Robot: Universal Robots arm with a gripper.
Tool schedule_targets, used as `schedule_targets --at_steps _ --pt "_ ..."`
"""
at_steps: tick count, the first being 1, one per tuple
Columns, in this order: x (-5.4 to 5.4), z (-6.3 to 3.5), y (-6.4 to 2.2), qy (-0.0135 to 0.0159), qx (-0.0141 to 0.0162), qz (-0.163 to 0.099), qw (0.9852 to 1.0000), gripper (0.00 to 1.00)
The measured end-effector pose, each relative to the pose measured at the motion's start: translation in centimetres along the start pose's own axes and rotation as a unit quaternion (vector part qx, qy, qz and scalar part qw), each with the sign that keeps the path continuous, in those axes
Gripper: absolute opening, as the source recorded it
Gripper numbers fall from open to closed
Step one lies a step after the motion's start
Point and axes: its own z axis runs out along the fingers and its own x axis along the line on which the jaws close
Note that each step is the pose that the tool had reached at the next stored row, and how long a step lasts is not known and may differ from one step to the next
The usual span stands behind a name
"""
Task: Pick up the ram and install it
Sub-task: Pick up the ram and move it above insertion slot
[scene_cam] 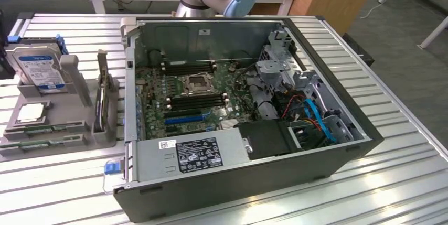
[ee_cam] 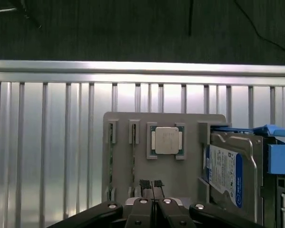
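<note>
Wrist view: hand [ee_cam: 151, 184] pressed together. Ram [ee_cam: 133, 164] just beyond fingertips: long thin green stick, edge-on in slot of grey tray [ee_cam: 180, 178].

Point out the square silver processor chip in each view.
Exterior view: the square silver processor chip lies on the grey holder at the exterior view's left.
Wrist view: the chip sits mid-holder.
Shared landmark: the blue-labelled silver hard drive beside it.
</note>
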Motion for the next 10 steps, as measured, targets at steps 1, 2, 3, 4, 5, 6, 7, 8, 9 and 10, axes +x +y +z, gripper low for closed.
schedule_targets --at_steps 1,2,3,4,5,6,7,8,9,10 --pt "0.0 0.10 0.00 0.0004 -0.0002 -0.009 1.0000 0.11" --pt "0.0 0.20 -0.01 0.0008 -0.0003 -0.018 0.9998 0.11" --pt "0.0 0.31 -0.01 0.0012 -0.0004 -0.027 0.9996 0.11" --pt "0.0 0.42 -0.02 0.0016 -0.0006 -0.036 0.9993 0.11" --pt "0.0 0.53 -0.02 0.0020 -0.0008 -0.045 0.9990 0.11" --pt "0.0 0.64 -0.03 0.0024 -0.0010 -0.054 0.9986 0.11" --pt "0.1 0.76 -0.02 0.0025 -0.0012 -0.057 0.9984 0.11" --pt "0.2 0.93 -0.02 0.0026 -0.0012 -0.058 0.9983 0.11" --pt "0.3 1.12 -0.04 0.0027 -0.0011 -0.060 0.9982 0.11" --pt "0.5 1.30 -0.05 0.0027 -0.0012 -0.062 0.9981 0.11"
